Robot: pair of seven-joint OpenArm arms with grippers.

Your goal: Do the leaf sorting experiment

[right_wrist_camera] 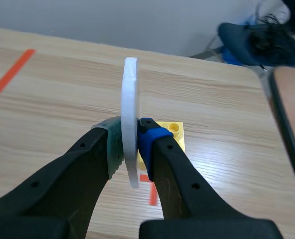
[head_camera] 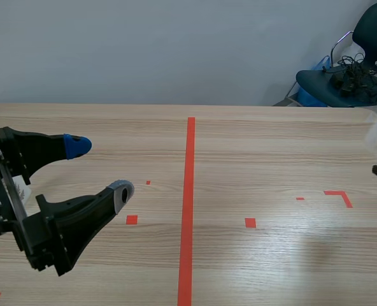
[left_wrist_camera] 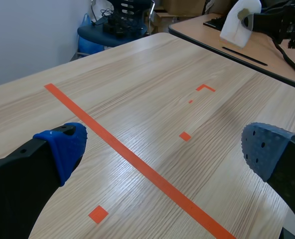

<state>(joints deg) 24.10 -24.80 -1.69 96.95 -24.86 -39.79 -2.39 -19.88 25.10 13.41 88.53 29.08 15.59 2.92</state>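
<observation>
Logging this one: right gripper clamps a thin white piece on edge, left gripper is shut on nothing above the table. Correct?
Not quite. The left gripper is open, not shut: the left wrist view shows its fingers wide apart with bare table between them. The right gripper does clamp the thin white piece on edge.

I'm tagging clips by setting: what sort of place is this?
Probably a robotics lab or office: a wood table marked with orange tape, a chair piled with cables, and a second desk beside it.
</observation>
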